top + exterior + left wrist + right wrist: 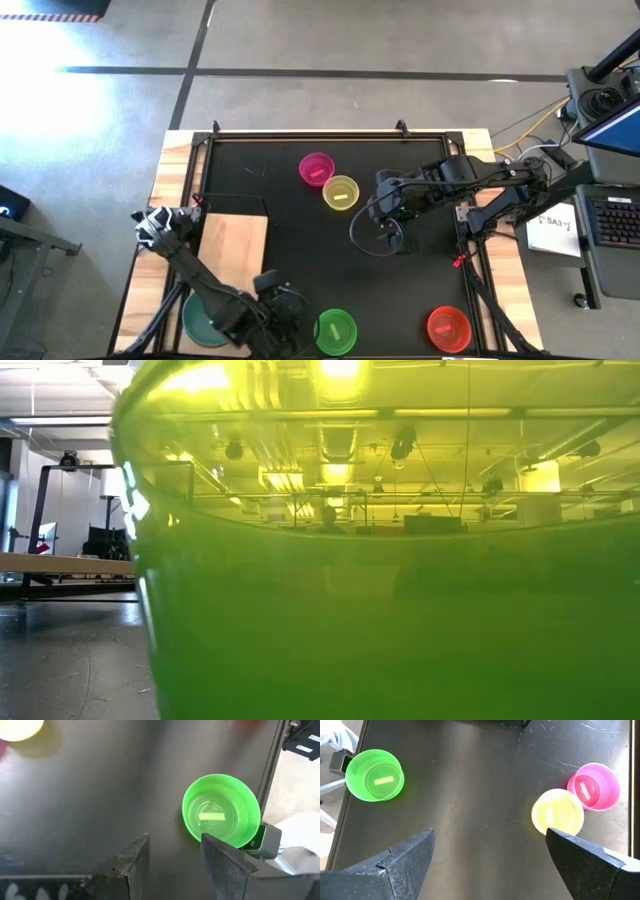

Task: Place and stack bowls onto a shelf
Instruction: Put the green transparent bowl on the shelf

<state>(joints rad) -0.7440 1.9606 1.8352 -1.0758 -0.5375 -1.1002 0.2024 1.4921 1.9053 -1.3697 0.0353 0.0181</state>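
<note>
Bowls are sitting mostly well apart on the black mat, so much open mat is lying between them. The bright green bowl and the red bowl are sitting close to the near edge of the mat, the red one also near its right edge. The magenta bowl and the yellow bowl are touching each other toward the far side. The shelf, a light wooden board, is lying at the left part of the mat with a teal-green bowl on it. That bowl is showing partly under the left arm.

The left gripper is hovering just beside the bright green bowl, its fingers parted and holding nothing. The right gripper is hanging over the middle of the mat, jaws spread wide and empty, near the yellow bowl.
</note>
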